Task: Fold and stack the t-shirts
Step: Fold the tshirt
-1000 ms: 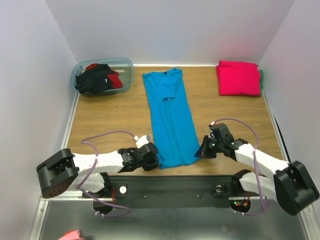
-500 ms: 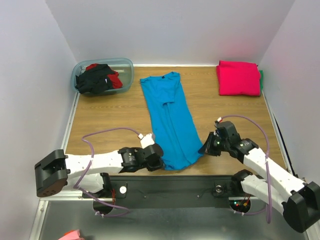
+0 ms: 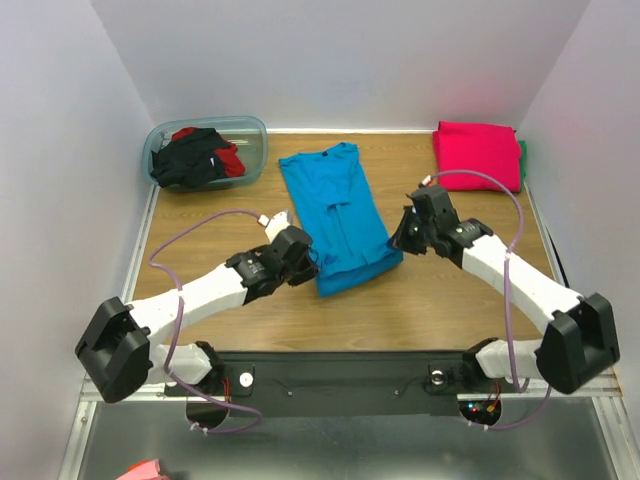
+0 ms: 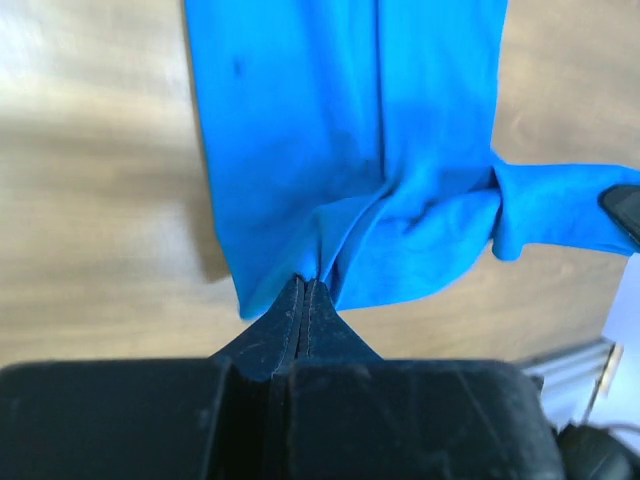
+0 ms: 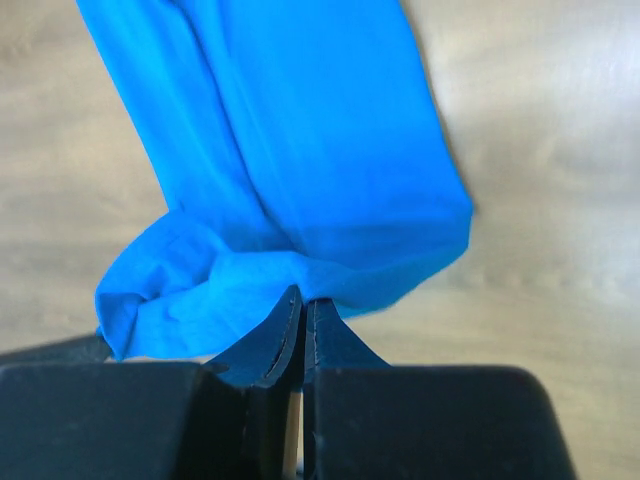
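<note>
The turquoise-blue t-shirt point(image 3: 335, 205) lies lengthwise in the middle of the table, folded narrow, its near end lifted and doubled back over itself. My left gripper point(image 3: 313, 262) is shut on the near left corner of the shirt point(image 4: 340, 180). My right gripper point(image 3: 398, 240) is shut on the near right corner of the shirt point(image 5: 290, 170). A folded magenta-pink t-shirt point(image 3: 476, 155) lies at the far right corner. Black and red t-shirts point(image 3: 195, 155) are bunched in the tub.
A translucent blue-grey plastic tub point(image 3: 255, 150) stands at the far left corner. A strip of green cloth point(image 3: 522, 160) shows beside the pink shirt. White walls close in the table on three sides. A metal rail point(image 3: 340, 380) carries the arm bases at the near edge.
Both grippers have moved away from the near edge toward the far side, carrying the shirt's bottom hem up over its middle. The shirt now looks about a quarter shorter.
</note>
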`<action>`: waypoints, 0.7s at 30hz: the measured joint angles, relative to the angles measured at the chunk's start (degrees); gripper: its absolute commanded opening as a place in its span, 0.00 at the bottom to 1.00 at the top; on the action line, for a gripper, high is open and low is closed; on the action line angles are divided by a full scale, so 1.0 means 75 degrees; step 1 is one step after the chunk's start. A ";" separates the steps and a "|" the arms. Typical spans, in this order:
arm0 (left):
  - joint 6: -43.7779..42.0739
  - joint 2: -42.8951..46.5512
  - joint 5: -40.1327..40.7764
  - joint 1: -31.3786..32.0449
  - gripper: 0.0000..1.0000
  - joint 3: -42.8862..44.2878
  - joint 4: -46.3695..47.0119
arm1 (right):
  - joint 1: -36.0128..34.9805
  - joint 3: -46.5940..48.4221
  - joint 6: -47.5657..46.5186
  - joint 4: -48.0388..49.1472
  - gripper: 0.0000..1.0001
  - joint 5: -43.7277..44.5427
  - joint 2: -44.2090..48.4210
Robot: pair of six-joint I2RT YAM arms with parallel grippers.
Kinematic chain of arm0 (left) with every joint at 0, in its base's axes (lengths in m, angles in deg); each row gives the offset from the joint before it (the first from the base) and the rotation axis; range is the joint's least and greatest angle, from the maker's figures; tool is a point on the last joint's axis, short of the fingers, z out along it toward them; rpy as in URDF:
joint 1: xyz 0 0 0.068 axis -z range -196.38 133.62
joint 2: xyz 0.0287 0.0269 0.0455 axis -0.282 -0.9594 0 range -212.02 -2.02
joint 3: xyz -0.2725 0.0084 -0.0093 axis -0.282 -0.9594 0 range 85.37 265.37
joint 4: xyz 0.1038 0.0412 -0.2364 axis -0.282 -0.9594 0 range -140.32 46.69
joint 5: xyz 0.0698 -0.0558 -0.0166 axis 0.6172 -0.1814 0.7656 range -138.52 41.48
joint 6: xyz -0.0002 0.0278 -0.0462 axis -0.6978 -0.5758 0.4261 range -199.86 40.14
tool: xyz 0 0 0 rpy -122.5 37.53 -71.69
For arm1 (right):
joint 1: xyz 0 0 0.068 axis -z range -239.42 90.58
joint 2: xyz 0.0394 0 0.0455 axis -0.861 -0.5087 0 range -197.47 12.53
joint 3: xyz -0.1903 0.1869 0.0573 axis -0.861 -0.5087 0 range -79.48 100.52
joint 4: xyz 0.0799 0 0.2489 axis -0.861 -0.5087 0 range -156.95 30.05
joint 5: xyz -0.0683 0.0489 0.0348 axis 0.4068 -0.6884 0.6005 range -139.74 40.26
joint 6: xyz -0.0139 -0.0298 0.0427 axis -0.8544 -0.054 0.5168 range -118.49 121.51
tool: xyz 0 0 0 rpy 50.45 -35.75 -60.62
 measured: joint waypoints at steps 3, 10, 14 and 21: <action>-0.0437 -0.0259 -0.0052 -0.0466 0.00 0.0344 0.0023 | 0.0003 0.0731 -0.0160 0.0061 0.00 0.0358 -0.0685; -0.1370 -0.1075 -0.0216 -0.1483 0.00 0.1058 0.0154 | 0.0029 0.2416 -0.0574 0.0221 0.00 0.0816 -0.2433; -0.1920 -0.1784 -0.0303 -0.1923 0.00 0.1542 0.0251 | 0.0134 0.2978 -0.0702 0.0242 0.00 0.0854 -0.3220; -0.2739 -0.2911 -0.0621 -0.2500 0.00 0.2261 0.0557 | 0.0370 0.3608 -0.0799 0.0221 0.00 0.0877 -0.3920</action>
